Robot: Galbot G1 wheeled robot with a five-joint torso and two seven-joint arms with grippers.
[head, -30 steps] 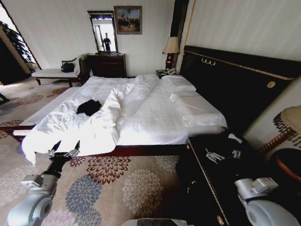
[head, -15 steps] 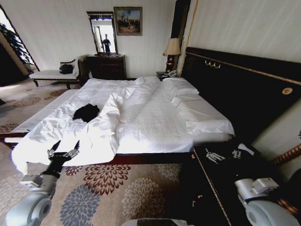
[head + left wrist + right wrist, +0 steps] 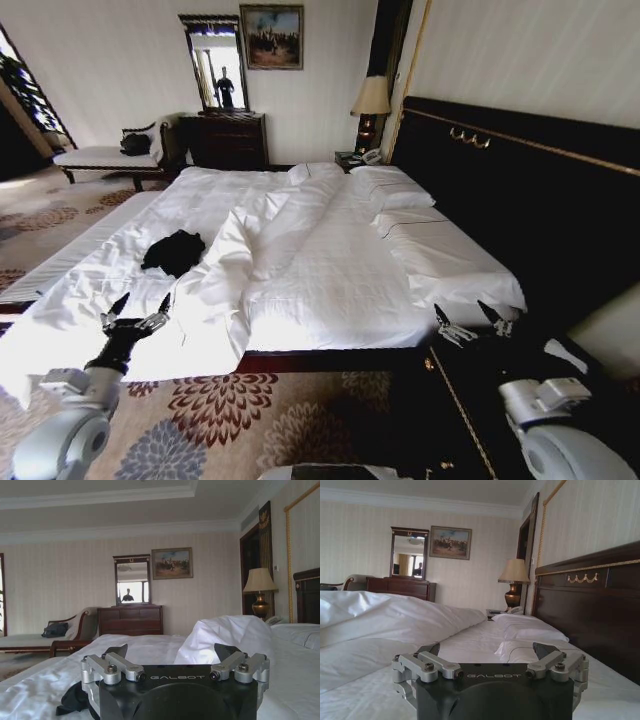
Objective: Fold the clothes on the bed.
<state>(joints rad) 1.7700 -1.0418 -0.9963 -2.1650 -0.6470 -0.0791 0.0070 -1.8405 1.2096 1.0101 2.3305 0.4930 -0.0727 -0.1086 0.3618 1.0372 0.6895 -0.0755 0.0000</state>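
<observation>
The clothes (image 3: 173, 251) are a crumpled black heap on the left half of the bed (image 3: 330, 270), beside a raised fold of white duvet (image 3: 228, 250). A dark corner of the clothes (image 3: 74, 700) also peeks past my left gripper in the left wrist view. My left gripper (image 3: 139, 311) stands open over the bed's near left corner, short of the clothes, with nothing between its fingers. My right gripper (image 3: 468, 320) stands open at the bed's near right corner, below the pillows (image 3: 400, 195). The wrist views show both grippers (image 3: 175, 655) (image 3: 487, 652) open above white sheets.
A dark bedside cabinet (image 3: 500, 400) stands at the near right. The tall dark headboard (image 3: 520, 200) runs along the right. A lamp (image 3: 372, 105), dresser (image 3: 225, 140) with mirror and a cushioned bench (image 3: 105, 158) stand at the far wall. Patterned carpet (image 3: 250, 410) lies in front.
The whole head view has shifted: the camera has come closer to the bed and turned. The right gripper now shows at the bed's near right corner. The clothes lie as before.
</observation>
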